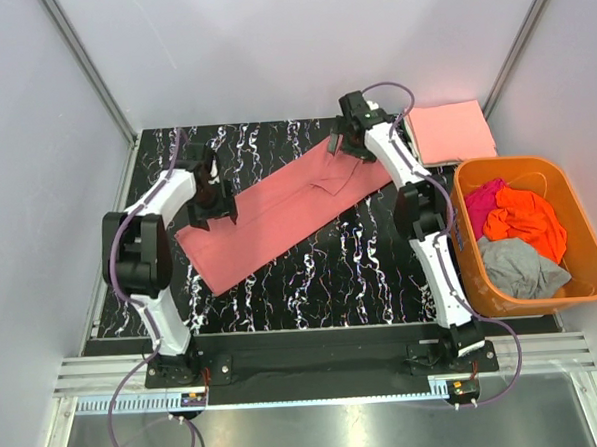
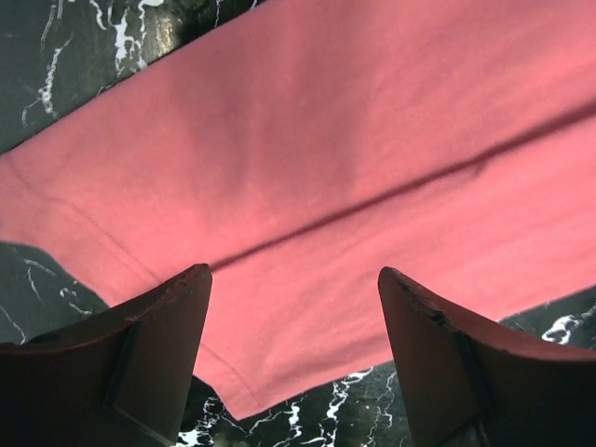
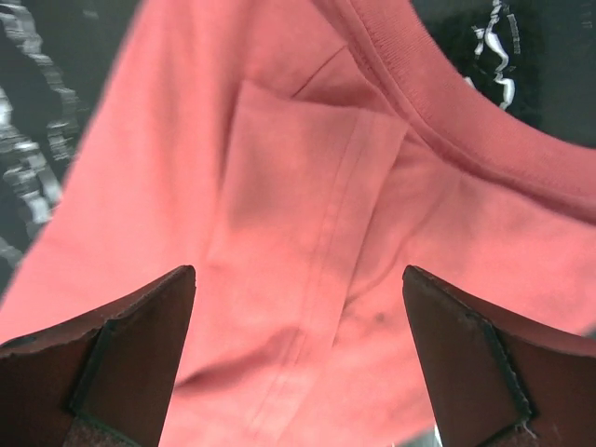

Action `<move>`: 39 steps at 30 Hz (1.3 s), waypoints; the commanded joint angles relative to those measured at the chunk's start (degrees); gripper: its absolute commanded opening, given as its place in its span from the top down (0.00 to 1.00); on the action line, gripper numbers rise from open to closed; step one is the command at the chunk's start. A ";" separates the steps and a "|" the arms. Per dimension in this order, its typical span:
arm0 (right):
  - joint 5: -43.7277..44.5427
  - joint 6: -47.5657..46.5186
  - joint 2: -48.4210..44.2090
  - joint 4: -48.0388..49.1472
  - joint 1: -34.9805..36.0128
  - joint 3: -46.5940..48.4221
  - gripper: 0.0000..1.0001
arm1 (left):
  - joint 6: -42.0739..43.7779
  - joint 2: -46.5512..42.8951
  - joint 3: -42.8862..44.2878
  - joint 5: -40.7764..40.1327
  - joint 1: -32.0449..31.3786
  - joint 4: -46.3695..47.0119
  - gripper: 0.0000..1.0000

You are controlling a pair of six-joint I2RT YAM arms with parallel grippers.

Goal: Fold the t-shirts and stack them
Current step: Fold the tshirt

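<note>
A salmon-pink t-shirt (image 1: 278, 217) lies on the black marbled table as a long strip folded lengthwise, running diagonally from front left to back right. My left gripper (image 1: 211, 216) hangs open over its hem end; in the left wrist view the jaws (image 2: 293, 271) stand wide apart above the cloth (image 2: 307, 168), holding nothing. My right gripper (image 1: 337, 143) hovers open over the collar end, where a tucked sleeve (image 3: 307, 186) and the collar rib (image 3: 438, 102) show between the spread fingers (image 3: 298, 270). A paler pink folded t-shirt (image 1: 452, 132) rests at the back right.
An orange plastic basket (image 1: 579, 219) stands at the right edge of the table (image 1: 322, 282), holding magenta (image 1: 480, 197), bright orange (image 1: 527, 222) and grey (image 1: 521, 269) shirts. Grey walls enclose the back and sides.
</note>
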 commanded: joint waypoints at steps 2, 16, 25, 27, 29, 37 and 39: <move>-3.86 1.55 -13.16 -1.94 0.81 -0.66 0.00 | 0.38 4.03 3.51 -1.51 0.17 -2.33 0.21; -9.14 -4.51 -37.87 -5.19 0.90 -27.91 0.00 | -4.63 9.41 -5.36 5.42 -0.53 -0.14 0.22; -8.44 -8.29 -38.93 -1.77 0.90 -34.15 0.00 | -10.60 0.71 -18.72 14.21 -6.32 3.55 0.22; -7.47 -8.56 -36.84 -0.98 0.90 -34.51 0.00 | -13.15 -2.10 -21.27 15.53 -9.04 4.26 0.23; -6.33 -8.30 -35.07 -0.45 0.90 -33.90 0.00 | -16.56 -4.48 -23.11 16.41 -14.40 5.66 0.22; -5.97 -7.50 -25.76 3.77 0.99 -31.17 0.00 | -29.32 -4.75 -21.37 20.63 -35.23 12.88 0.23; -5.62 -8.20 -23.56 3.95 1.25 -29.76 0.00 | -29.77 -5.10 -19.52 21.33 -36.65 12.88 0.23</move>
